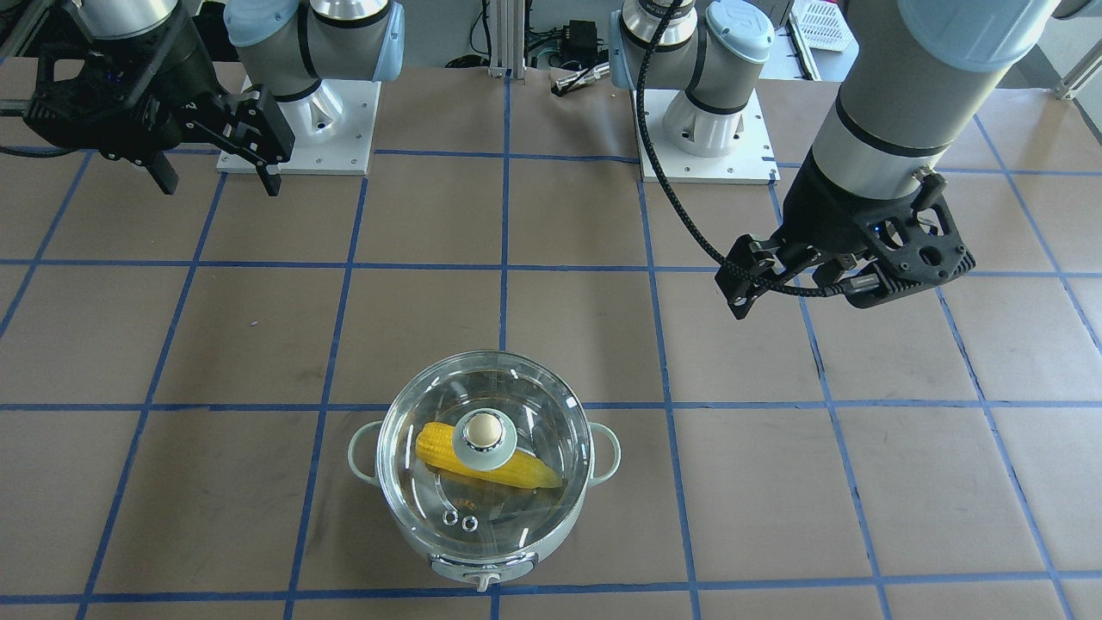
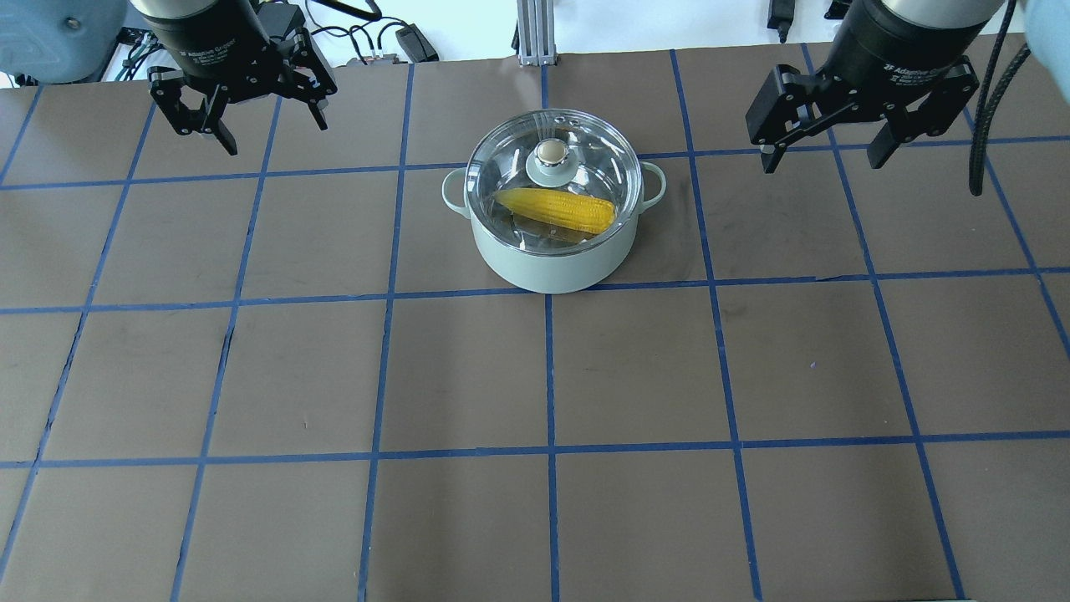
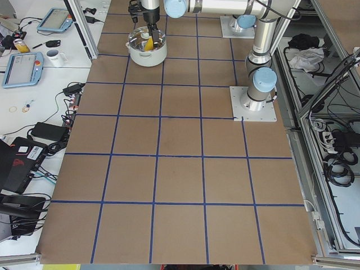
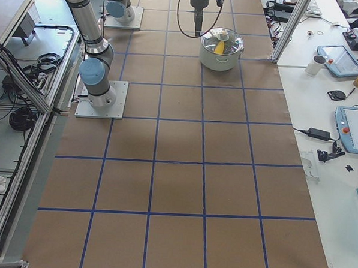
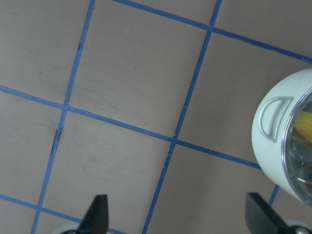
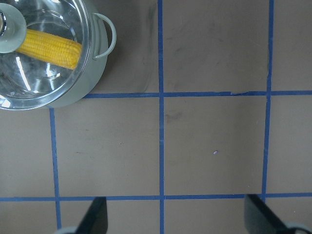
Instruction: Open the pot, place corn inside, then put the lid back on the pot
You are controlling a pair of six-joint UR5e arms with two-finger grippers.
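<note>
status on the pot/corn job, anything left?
Looks finished.
Done: the corn lies inside the pot, visible through the glass, and the lid sits on the pot's rim.
In hand: nothing. The left claw and the right claw both hang open and empty, off to either side of the pot.
Left: nothing that I can see.

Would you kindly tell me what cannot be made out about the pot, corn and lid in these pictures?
- Front-facing view: the corn has its middle hidden under the knob base of the lid.
- Left wrist view: the pot is cut off by the right edge, so only one handle shows.
- Right wrist view: the top-left corner cuts the pot off.
- Overhead view: the pot's front knob is hidden behind its own body.
- Side views: the pot is too small to judge how the lid sits.
</note>
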